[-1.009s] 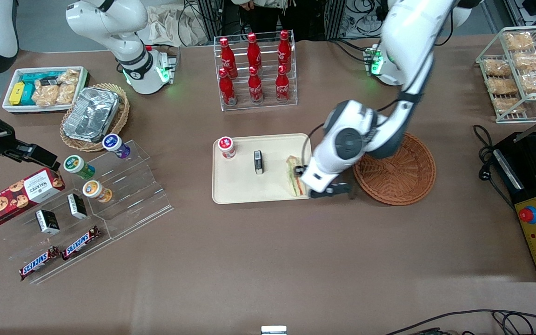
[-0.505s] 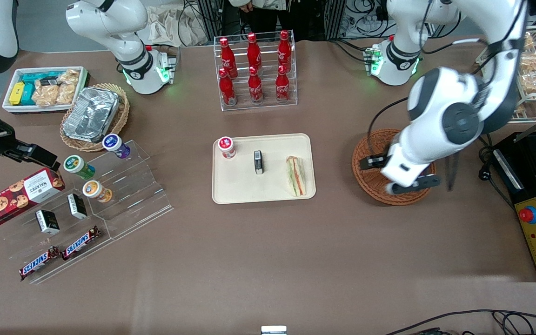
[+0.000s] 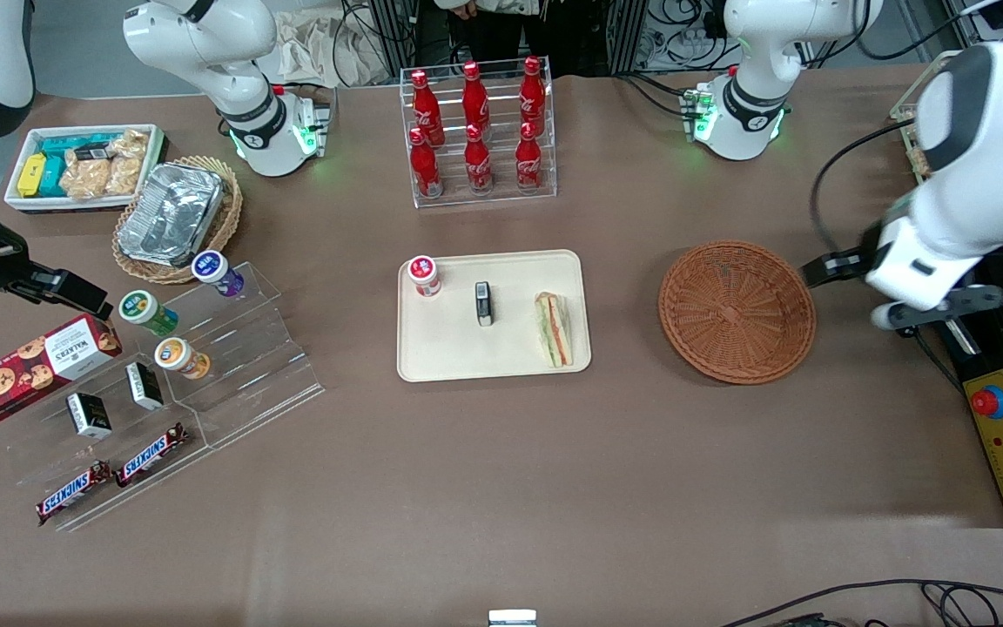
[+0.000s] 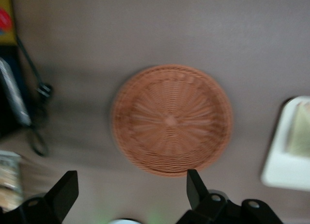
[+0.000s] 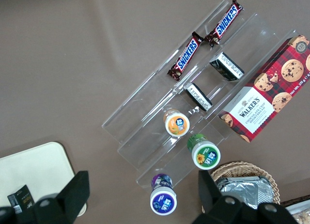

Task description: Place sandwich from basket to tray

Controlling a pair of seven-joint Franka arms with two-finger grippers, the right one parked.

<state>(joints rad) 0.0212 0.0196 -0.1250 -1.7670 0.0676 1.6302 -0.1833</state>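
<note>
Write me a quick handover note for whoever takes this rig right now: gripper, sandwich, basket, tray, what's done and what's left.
Gripper: open, empty, up above the table at the working arm's end, beside the round reddish-brown wicker basket.
Basket: empty.
Triangular wedge sandwich: lying on the flat cream-beige tray, at the end nearest the basket. A small red-capped jar and a small black box share the tray.
Done: sandwich placed, released.
Left: nothing but parking the arm, as far as I can judge.
</note>
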